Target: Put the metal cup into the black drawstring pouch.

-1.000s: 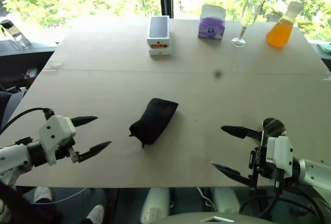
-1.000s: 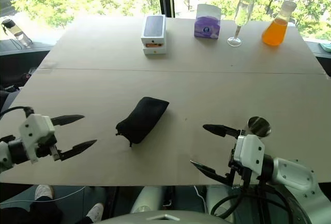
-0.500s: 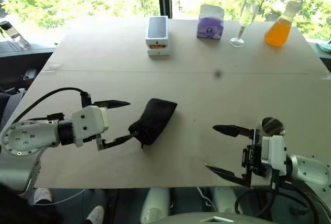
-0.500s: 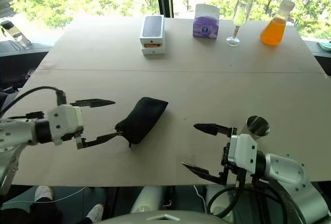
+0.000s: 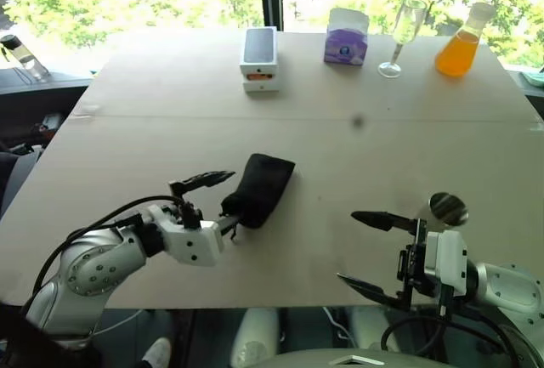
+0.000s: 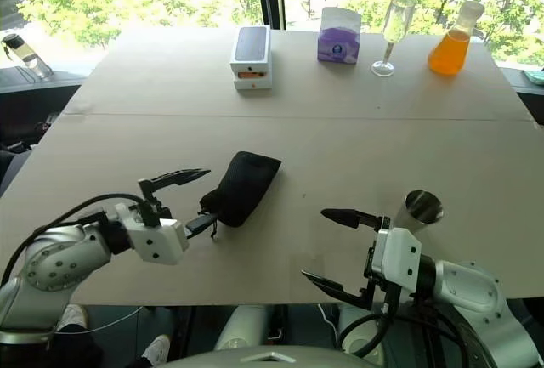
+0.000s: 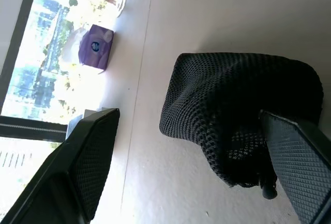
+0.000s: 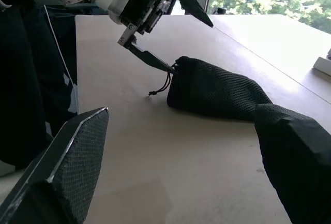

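Metal cup (image 6: 422,209) stands untouched right of black drawstring pouch (image 6: 241,186); left gripper (image 6: 201,200), wide open and empty, straddles its gathered end, apparently for opening; right gripper (image 6: 330,246) open, empty.

Metal cup (image 5: 448,208) partly hidden behind right gripper (image 5: 367,247); pouch (image 7: 238,110) end partly hidden by left gripper.

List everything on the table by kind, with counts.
Pouch: 1
Metal cup: 1
Wine glass: 1
Orange flask: 1
Purple tissue pack: 1
White box: 2
Total: 7
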